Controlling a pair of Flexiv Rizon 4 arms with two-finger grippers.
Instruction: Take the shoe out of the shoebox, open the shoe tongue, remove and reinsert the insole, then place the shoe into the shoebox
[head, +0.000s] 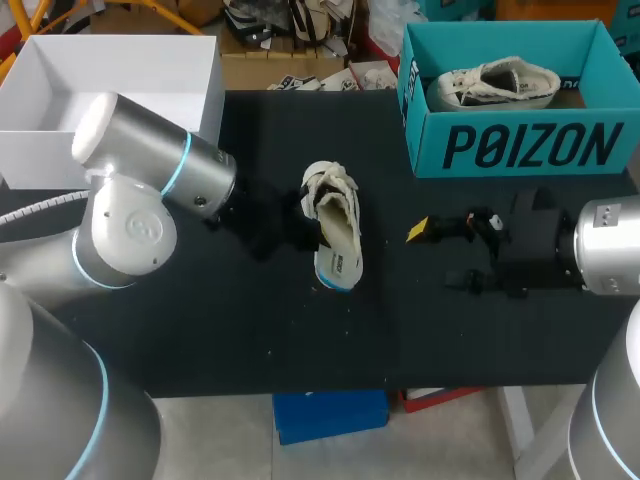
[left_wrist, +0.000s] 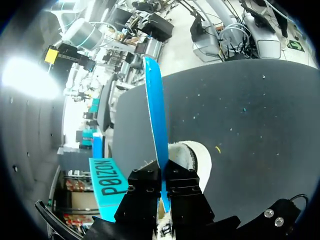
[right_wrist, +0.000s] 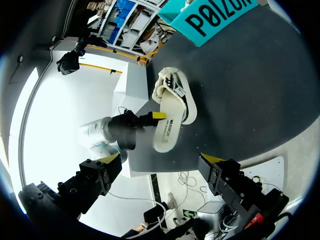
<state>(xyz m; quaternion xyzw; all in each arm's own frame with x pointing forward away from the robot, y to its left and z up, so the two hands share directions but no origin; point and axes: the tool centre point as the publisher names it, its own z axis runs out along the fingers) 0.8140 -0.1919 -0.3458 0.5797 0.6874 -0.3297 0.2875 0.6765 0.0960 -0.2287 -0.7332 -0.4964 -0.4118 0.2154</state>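
A white sneaker lies on the black table at the middle, also seen ahead of my right gripper. Its insole, white on top and blue underneath, sticks out of the shoe toward the table's front. My left gripper is shut on the insole's edge, with the sneaker just beyond. In the right wrist view a yellow fingertip of that left gripper shows at the insole. My right gripper stands open and apart, to the right of the shoe, holding nothing.
A teal shoebox stands at the back right with a second white shoe inside. An open white box sits at the back left. The left arm's elbow hangs over the table's left part.
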